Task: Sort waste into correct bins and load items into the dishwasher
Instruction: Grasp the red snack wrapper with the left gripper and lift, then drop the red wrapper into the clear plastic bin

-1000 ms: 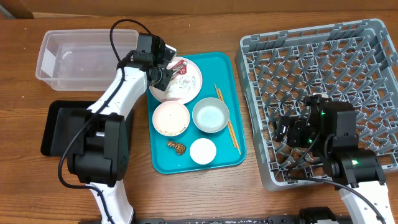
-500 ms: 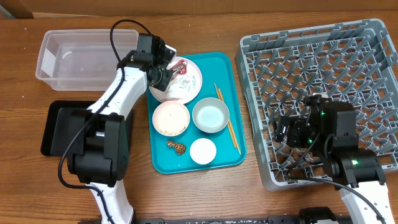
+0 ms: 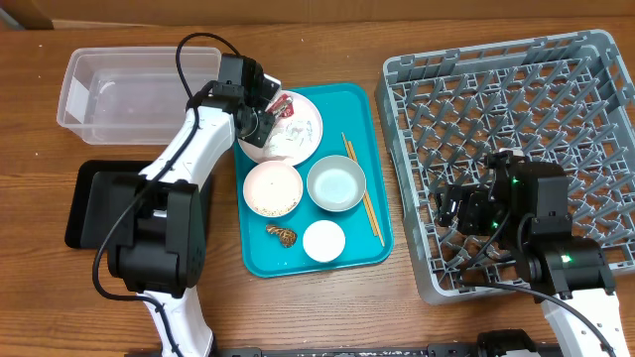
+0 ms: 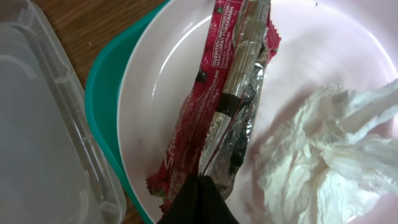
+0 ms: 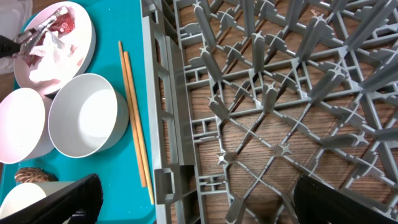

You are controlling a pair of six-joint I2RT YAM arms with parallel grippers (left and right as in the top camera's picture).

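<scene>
My left gripper [image 4: 198, 200] is shut on the lower end of the crumpled red-and-white wrapper [image 4: 224, 93], which lies on a pale pink plate [image 4: 323, 37] beside a white tissue wad [image 4: 323, 162]. In the overhead view that gripper [image 3: 270, 109] is at the plate's left rim, next to the clear tub [image 3: 129, 94]. My right gripper [image 5: 205, 199] is open and empty over the left edge of the grey dish rack [image 3: 516, 109]. A pink bowl, a pale blue bowl [image 3: 335, 183], a white cup [image 3: 323, 240], a brown scrap [image 3: 282, 234] and chopsticks [image 3: 362, 188] lie on the teal tray.
The teal serving tray [image 3: 369, 250] sits between the arms. The black tray [image 3: 89, 203] lies at the left, partly under my left arm. The rack's upright pegs fill the right side of the table.
</scene>
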